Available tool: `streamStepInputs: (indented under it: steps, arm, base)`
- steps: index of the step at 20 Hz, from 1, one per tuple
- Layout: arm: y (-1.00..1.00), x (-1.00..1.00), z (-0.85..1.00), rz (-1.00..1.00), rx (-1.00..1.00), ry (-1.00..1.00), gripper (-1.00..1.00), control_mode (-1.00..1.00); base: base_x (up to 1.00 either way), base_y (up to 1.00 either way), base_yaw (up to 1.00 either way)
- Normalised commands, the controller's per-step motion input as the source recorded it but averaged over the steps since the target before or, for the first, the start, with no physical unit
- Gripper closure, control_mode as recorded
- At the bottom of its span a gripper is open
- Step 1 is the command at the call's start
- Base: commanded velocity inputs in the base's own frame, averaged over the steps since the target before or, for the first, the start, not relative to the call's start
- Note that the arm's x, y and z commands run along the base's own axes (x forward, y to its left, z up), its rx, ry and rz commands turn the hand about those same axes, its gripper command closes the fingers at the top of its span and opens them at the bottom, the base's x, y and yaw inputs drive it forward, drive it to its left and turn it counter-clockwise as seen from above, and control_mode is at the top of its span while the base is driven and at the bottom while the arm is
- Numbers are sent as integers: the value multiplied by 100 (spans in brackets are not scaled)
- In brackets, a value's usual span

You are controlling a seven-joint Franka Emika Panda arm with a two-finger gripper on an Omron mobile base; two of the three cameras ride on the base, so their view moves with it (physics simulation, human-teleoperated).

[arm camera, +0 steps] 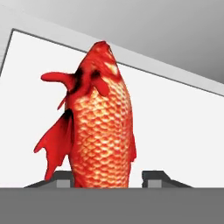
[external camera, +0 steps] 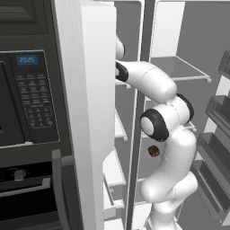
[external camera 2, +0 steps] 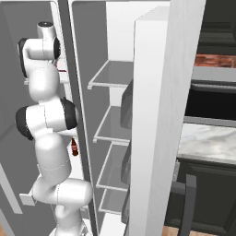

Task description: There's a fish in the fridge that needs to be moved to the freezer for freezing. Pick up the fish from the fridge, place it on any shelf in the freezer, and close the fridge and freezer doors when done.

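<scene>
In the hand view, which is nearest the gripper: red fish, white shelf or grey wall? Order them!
1. Red fish, right between the fingertips of the gripper.
2. White shelf, behind the fish.
3. Grey wall, beyond the shelf's far edge.

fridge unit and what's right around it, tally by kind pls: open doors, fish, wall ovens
open tall light-grey doors: 2 (narrower freezer door, wider fridge door)
red-orange scaly fish: 1
black wall oven with keypad: 1
total: 4
</scene>
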Motion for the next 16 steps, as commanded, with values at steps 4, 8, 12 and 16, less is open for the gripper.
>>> streamStepInputs:
  steps: [4,8,12,16]
  arm:
    - [20,27,-36,0,-1,-6,-100,-100]
    - [8,12,-7,0,-3,-13,-100,-100]
    - [0,0,-6,0,-1,-22,-100,-100]
    - [-11,-9,-17,0,0,-28,-100,-100]
  base:
    - [0,0,0]
    - [0,0,0]
    - [0,0,0]
    - [0,0,0]
